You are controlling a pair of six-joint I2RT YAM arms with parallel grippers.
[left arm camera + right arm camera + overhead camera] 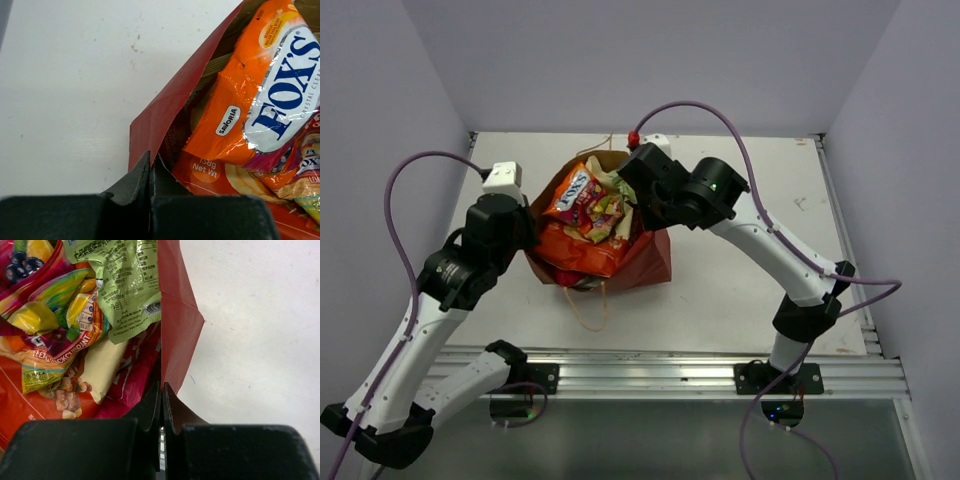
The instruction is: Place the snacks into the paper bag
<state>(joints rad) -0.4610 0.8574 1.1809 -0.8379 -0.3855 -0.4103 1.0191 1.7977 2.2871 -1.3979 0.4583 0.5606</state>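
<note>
White bench [740, 290] carries the paper bag [655, 262] at centre, mouth open, between both arms. Snacks lie inside it: large orange packet [582, 255], Fox's packet [578, 195] on top, green sachet [127, 285] by the right wall. Left gripper [150, 160]: jaws clenched on the bag's left rim. Right gripper [162, 390]: jaws clenched on the right rim.

- Table [720, 300]: flat white matte top, fills most of the overhead view.
- Back wall [650, 60], left wall [380, 110], right wall [915, 130]: plain pale lilac-grey, closing the table in on three sides.
- Rail [650, 372]: silver slotted metal along the near table edge.
- Strip [831, 195]: similar metal down the right edge.
- Scuffs [136, 46]: small brownish specks on the white top.
- Surface [650, 440] below the rail: dark grey-green.
- Light: even, diffuse; shadows soft.
</note>
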